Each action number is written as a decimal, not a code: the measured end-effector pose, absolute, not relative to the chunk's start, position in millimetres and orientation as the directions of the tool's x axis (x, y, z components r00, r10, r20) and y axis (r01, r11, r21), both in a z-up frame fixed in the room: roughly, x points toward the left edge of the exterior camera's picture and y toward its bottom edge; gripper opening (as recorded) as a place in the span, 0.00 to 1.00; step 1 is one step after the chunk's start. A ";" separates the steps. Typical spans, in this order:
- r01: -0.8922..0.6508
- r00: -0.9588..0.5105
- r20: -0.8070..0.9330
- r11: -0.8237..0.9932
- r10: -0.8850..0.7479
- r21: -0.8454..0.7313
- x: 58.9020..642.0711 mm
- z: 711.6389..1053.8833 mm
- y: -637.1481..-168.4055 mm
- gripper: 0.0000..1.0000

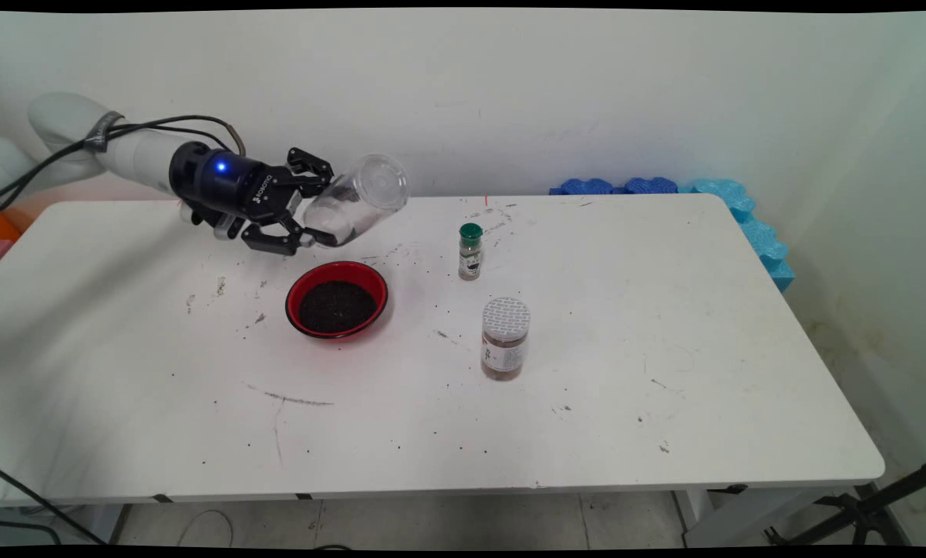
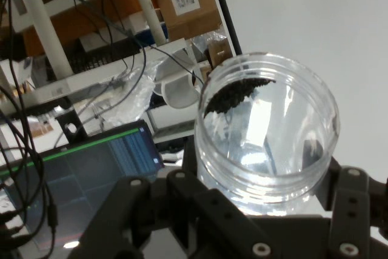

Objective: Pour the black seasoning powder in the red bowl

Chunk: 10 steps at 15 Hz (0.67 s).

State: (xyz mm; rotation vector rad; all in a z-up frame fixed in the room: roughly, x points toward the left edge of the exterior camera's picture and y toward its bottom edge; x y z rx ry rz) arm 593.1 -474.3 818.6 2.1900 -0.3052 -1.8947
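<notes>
My gripper [image 1: 317, 211] is shut on a clear plastic jar [image 1: 356, 198], held tilted on its side above the table, up and slightly right of a red bowl [image 1: 337, 300] filled with dark grains. In the hand view the clear jar [image 2: 267, 128] sits between the fingers [image 2: 348, 210], mouth toward me, with a small clump of dark grains stuck to its inner wall. The jar is otherwise nearly empty.
A small green-capped spice bottle [image 1: 469, 251] stands right of the bowl. A brown-filled jar with a white lid [image 1: 504, 338] stands nearer the front. Blue foam pieces [image 1: 668, 188] line the table's far right corner. Dark grains lie scattered on the white table [image 1: 664, 325].
</notes>
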 end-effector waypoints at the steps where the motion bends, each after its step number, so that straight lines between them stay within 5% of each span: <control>1: -0.013 0.147 -0.933 -0.944 -0.327 0.329 593.2 819.0 -475.0 0.00; 10: -0.128 0.169 -0.735 -0.754 -0.657 0.645 593.3 833.3 -477.1 0.00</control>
